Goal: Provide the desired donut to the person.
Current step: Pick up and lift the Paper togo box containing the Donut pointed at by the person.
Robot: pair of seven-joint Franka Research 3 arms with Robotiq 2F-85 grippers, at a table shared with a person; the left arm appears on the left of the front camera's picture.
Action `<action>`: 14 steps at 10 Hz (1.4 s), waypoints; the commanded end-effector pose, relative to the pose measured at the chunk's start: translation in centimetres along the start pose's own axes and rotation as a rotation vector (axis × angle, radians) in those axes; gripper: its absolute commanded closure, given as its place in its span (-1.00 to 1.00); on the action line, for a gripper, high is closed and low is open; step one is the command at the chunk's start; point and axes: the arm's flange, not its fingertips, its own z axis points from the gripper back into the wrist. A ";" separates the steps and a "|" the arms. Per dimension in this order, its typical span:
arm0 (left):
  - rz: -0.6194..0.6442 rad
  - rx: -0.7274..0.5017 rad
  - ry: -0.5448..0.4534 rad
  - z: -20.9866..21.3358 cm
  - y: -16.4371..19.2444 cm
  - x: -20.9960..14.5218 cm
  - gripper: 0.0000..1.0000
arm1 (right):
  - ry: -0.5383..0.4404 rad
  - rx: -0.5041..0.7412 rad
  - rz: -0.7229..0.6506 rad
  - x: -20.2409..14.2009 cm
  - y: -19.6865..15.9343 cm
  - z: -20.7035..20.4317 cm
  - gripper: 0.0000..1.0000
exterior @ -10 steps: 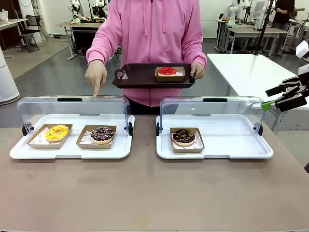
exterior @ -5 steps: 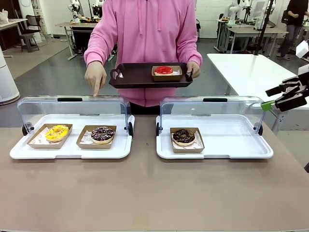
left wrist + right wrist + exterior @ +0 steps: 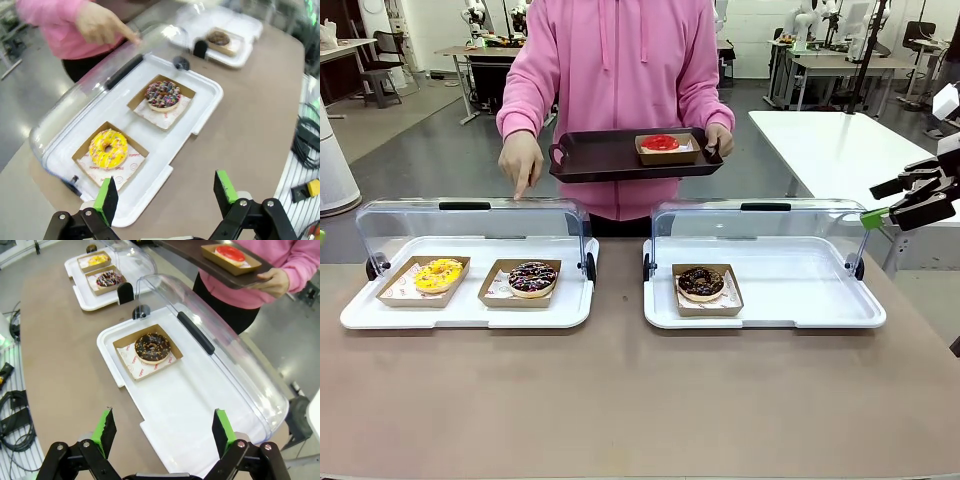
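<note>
Currently person's bare hand (image 3: 521, 160) pointing toward sprinkle-topped chocolate donut (image 3: 532, 278) in brown card boat (image 3: 494, 291), lying in left white tray (image 3: 470, 315). Nearer left gripper (image 3: 166, 189) hovering, spread wide, empty, donut ahead; right gripper (image 3: 163, 427) also wide, well apart.

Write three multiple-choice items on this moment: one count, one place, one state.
1. How many donuts lie in the left display case? A) one B) two C) three
2. Where is the red donut? A) in the right case B) on the table C) on the dark tray that the person holds
3. How is the left gripper? A) open and empty B) shut on a donut C) shut on a lid handle
Answers: 1 B, a yellow donut and a sprinkled donut lie there; 2 C, it rides on the held tray; 3 A, the wrist view shows its jaws apart with nothing between them.
</note>
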 end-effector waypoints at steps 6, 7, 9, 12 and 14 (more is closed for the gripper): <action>-0.553 -0.205 0.540 -18.3 -5.2 7.0 -1.00 | -0.008 0.006 -0.002 -0.1 0.0 -0.1 -1.00; -0.581 -0.211 0.551 -20.9 -5.3 6.3 -1.00 | -0.008 0.006 -0.002 -0.1 0.0 -0.1 -1.00; -0.642 -0.228 0.535 -25.0 -4.3 5.6 -1.00 | -0.008 0.006 -0.002 -0.1 0.0 -0.1 -1.00; -0.613 -0.206 0.575 -27.4 -3.1 5.7 -1.00 | -0.008 0.006 -0.002 -0.1 0.0 -0.1 -1.00; -0.609 -0.191 0.578 -28.6 -2.7 5.5 -1.00 | -0.008 0.006 -0.002 -0.1 0.0 -0.1 -1.00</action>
